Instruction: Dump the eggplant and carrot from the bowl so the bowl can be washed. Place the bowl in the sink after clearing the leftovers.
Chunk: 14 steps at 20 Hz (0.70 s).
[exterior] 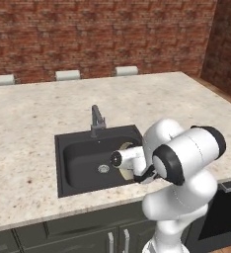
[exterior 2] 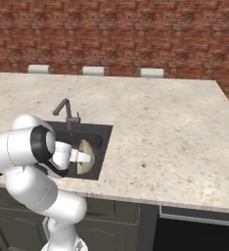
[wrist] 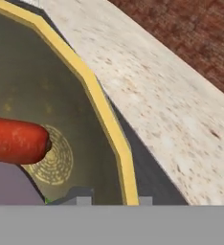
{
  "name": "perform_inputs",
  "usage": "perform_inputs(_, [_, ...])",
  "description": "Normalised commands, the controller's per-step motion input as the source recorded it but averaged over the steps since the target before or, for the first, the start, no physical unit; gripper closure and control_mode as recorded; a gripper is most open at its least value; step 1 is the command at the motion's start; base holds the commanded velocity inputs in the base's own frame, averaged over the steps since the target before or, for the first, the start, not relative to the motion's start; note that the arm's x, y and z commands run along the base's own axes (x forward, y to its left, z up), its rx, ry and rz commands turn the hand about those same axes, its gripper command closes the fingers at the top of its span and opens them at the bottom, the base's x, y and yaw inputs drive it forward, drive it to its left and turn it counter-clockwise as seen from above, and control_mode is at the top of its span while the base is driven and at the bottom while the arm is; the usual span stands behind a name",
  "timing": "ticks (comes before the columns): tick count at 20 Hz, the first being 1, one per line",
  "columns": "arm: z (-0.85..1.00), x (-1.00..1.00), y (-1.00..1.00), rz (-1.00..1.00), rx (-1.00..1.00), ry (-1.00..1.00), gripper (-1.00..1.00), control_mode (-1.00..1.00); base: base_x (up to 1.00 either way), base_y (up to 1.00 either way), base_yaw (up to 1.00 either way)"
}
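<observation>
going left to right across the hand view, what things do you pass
purple eggplant at the lower left and red-orange carrot above it → dark greenish inside of the olive-yellow bowl → its yellow rim → black sink edge → speckled beige stone counter → red brick wall

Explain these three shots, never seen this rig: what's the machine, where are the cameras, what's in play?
It is a rendered kitchen. The white arm is a robot arm on a driving base. Two pictures come from cameras on that base, behind the arm to its left and right. The third comes from a camera on the hand, looking along the fingers. The arm reaches into the black sink set in the speckled counter, with a faucet behind. The yellow bowl sits tilted at the sink's right end. The fingers look closed on its rim. In the hand view the carrot and the purple eggplant lie inside the bowl.
</observation>
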Motion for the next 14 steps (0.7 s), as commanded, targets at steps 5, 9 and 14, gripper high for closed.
perform_inputs(5, [0.01, -0.09, 0.25, 0.02, -0.19, -0.09, 1.00, -1.00, 0.00, 0.00, 0.00])
perform_inputs(9, [0.27, -0.26, 0.04, 0.00, -0.13, -0.22, 1.00, -1.00, 0.00, 0.00, 0.00])
perform_inputs(14, [0.14, -0.03, 0.00, 0.00, -0.01, -0.06, 1.00, -1.00, 0.00, 0.00, 0.00])
